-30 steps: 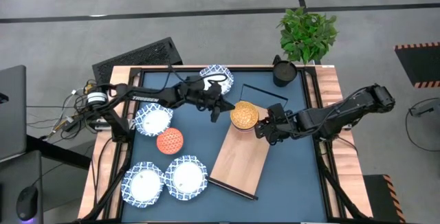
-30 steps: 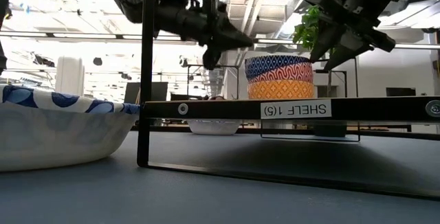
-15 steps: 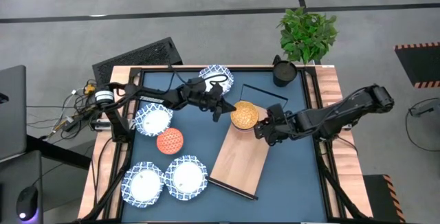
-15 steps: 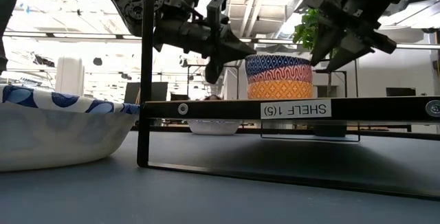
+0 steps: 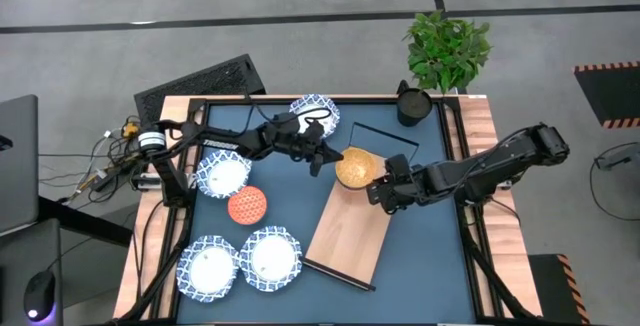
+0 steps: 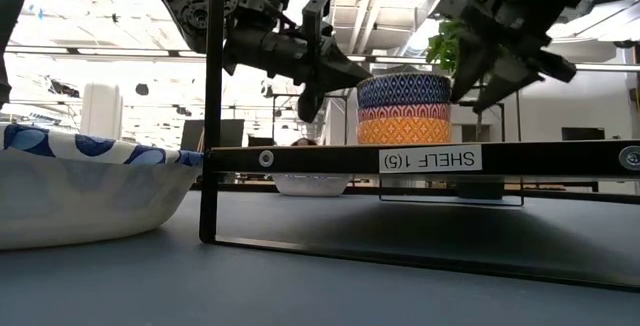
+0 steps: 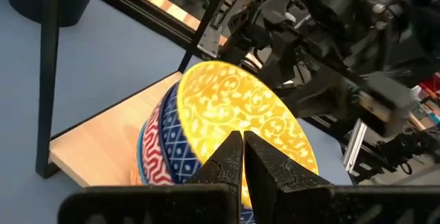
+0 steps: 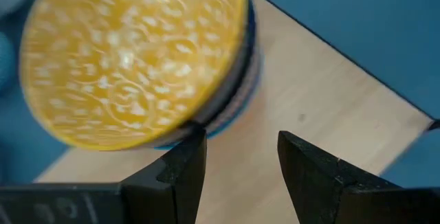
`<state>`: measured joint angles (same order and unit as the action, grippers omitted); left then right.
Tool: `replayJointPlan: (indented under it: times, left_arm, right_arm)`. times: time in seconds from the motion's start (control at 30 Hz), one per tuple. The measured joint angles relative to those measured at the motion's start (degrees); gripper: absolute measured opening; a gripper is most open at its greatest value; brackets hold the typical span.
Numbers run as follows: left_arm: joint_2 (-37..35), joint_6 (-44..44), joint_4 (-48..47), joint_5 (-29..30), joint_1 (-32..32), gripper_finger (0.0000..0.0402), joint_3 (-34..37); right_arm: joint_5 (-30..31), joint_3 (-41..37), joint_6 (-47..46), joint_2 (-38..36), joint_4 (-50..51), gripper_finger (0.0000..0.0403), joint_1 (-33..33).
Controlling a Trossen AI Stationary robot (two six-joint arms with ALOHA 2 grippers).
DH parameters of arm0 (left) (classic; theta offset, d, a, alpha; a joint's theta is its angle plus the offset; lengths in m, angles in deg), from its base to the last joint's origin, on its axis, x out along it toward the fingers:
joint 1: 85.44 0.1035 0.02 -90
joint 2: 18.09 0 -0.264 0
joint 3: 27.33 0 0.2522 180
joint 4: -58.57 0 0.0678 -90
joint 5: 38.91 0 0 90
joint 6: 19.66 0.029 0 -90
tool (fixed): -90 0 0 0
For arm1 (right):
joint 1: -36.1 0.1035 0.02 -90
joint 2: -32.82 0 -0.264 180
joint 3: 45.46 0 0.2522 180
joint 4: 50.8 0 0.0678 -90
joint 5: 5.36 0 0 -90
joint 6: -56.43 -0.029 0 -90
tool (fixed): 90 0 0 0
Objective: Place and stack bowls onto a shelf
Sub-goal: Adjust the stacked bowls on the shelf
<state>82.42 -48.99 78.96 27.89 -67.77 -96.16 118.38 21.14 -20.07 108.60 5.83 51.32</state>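
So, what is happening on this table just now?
Two dark robot arms are stacking bowls on a light-wood shelf board. A small blue patterned bowl with a yellow inside sits on a red one atop an orange patterned bowl at one end of the shelf. The left gripper, shut, hovers beside the stack. The right gripper, open, is just off it. Five bowls are on the table.

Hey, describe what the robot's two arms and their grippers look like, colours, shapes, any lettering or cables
Both arms are dark, near-black, built of jointed tubular segments. The left arm carries pale lettering along its link, too small to read, and a silvery ring at its base joint, with loose cables beside it. The left gripper and right gripper each end in two flat, matte black fingers with blunt tips. The right arm looks bulkier and unmarked.
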Motion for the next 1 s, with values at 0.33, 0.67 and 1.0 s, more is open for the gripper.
replayJointPlan:
  times: [0.33, 0.67, 1.0]
  left_arm:
    - [-0.1, -0.2, -0.5, -0.6, 0.4, 0.0, -0.3]
    - [-0.2, 0.8, -1.8, 0.1, 0.4, 0.0, -0.3]
    - [-0.2, 1.1, -2.3, 1.2, 0.4, 0.0, -0.3]
  right_arm:
    - [2.2, 2.3, 2.9, -4.5, 2.5, 0.0207, 0.8]
    - [5.9, 2.3, 0.6, -6.7, 4.9, 0.0207, 2.8]
    - [12.6, 2.3, 3.3, -4.6, 2.7, 0.0207, 2.3]
